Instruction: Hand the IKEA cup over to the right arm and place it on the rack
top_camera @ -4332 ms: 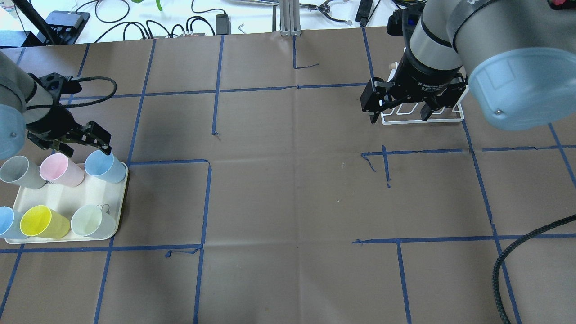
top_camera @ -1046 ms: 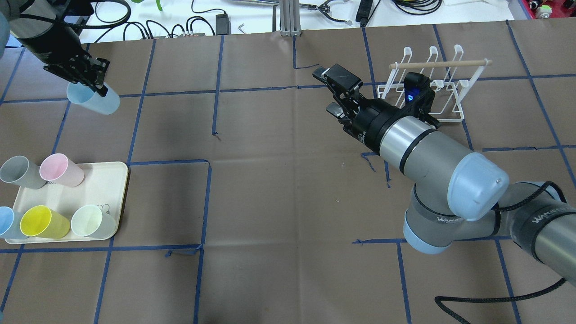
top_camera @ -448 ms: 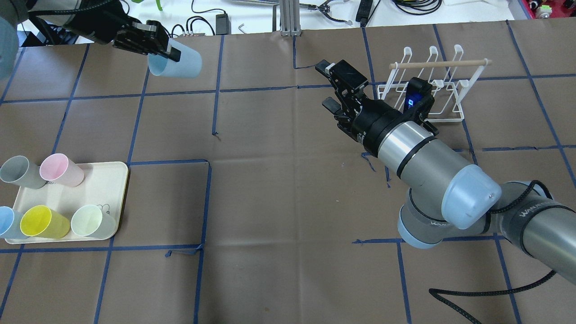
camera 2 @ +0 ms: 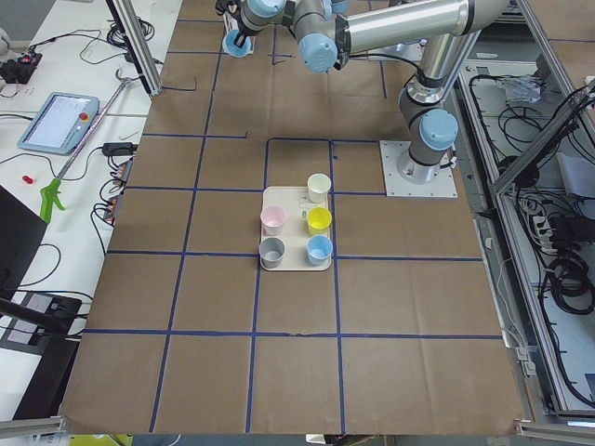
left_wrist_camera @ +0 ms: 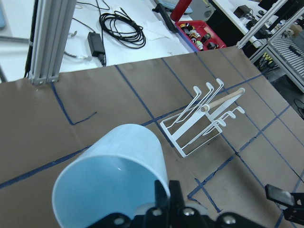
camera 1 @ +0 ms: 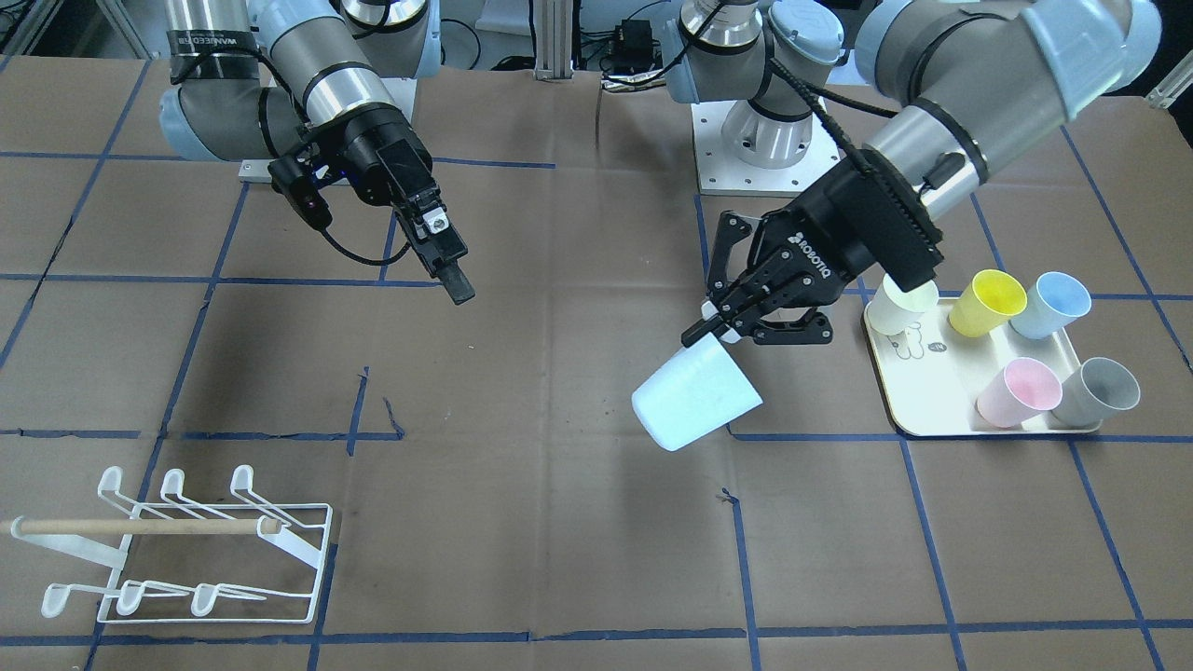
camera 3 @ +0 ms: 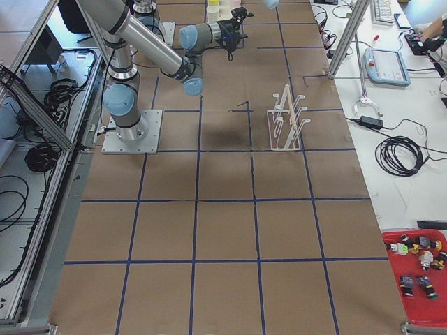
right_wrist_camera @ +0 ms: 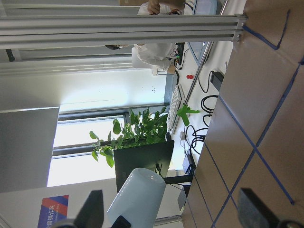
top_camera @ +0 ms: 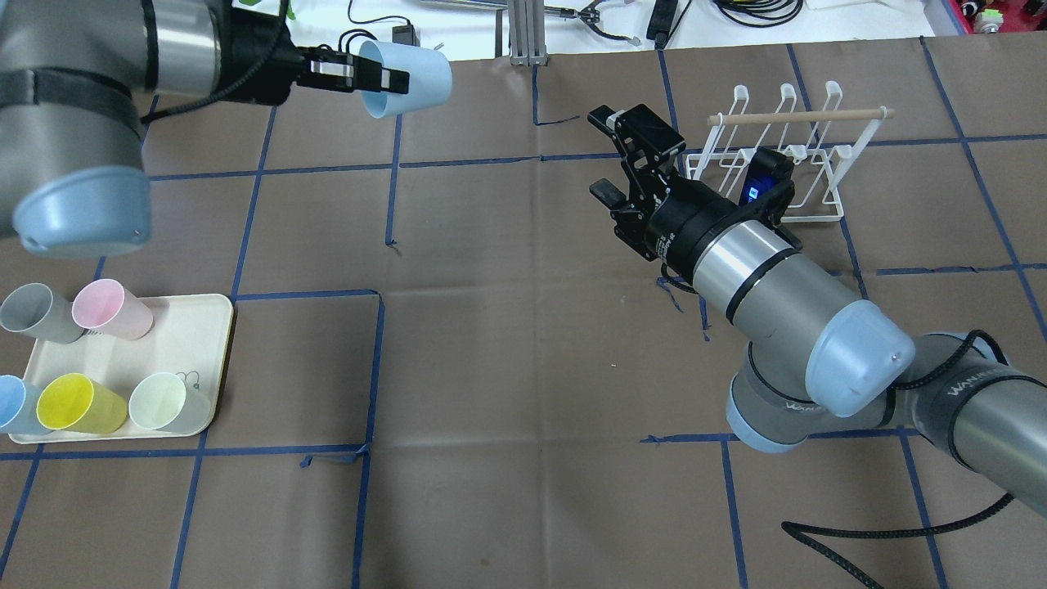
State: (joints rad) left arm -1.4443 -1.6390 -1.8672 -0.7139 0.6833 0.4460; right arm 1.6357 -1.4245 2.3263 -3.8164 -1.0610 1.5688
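Overhead exterior view: the left gripper (top_camera: pixel 386 78) pinches the rim of the pale blue cup (top_camera: pixel 427 74) and holds it in the air at about 11 o'clock over the table (top_camera: pixel 523 368). The cup lies on its side, base turned toward 3 o'clock, mouth toward the gripper. The right arm (top_camera: pixel 761 278) reaches in from 4 o'clock. The right gripper (top_camera: pixel 609 157) has its jaws spread with nothing between them, aimed toward 11 o'clock and well apart from the cup. The rack (top_camera: pixel 810 218) stands at 1 o'clock, just at 3 o'clock of the right gripper. A cream tray (top_camera: pixel 176 327) sits at 8 o'clock, bearing a grey cup (top_camera: pixel 33 311), pink cup (top_camera: pixel 110 308), yellow cup (top_camera: pixel 78 403), pale green cup (top_camera: pixel 168 402) and second blue cup (top_camera: pixel 10 405).
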